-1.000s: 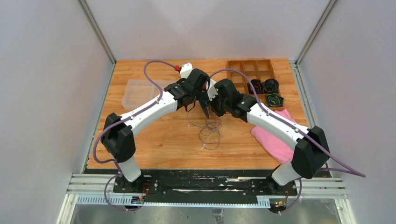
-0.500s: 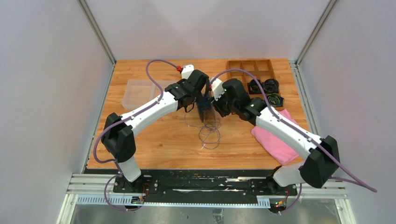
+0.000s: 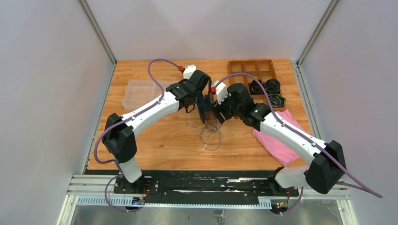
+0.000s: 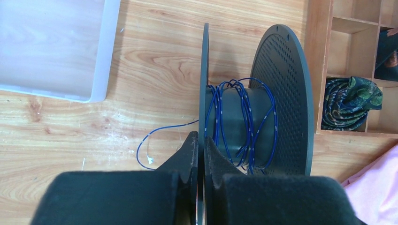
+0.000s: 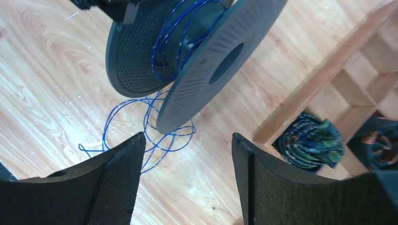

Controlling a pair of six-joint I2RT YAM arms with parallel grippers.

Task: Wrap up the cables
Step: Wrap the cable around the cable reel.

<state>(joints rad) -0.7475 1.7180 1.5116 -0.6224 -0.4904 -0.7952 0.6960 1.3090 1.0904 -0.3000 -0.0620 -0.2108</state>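
A dark grey spool [image 4: 281, 89] stands on edge above the table, between the two arms [image 3: 205, 105]. My left gripper [image 4: 201, 140] is shut on the spool's thin left flange [image 4: 205, 79]. The cable [image 4: 244, 126], a thin blue wire, lies in several turns round the hub. Its free end [image 4: 150, 140] curls onto the wood. More of the cable [image 5: 155, 133] lies in loose loops on the table under the spool [image 3: 211, 133]. My right gripper [image 5: 187, 136] is open beside the spool's right flange [image 5: 211, 65], holding nothing.
A clear plastic tray [image 3: 141, 91] lies at the back left. A wooden compartment box [image 3: 248, 68] stands at the back right, with black coiled bundles [image 3: 265, 86] and a green patterned bundle [image 5: 307, 140] in it. A pink cloth [image 3: 277, 138] lies under the right arm.
My right gripper has opened and drawn back a little to the right of the spool, its elbow swinging outward. The left gripper keeps its hold on the flange.
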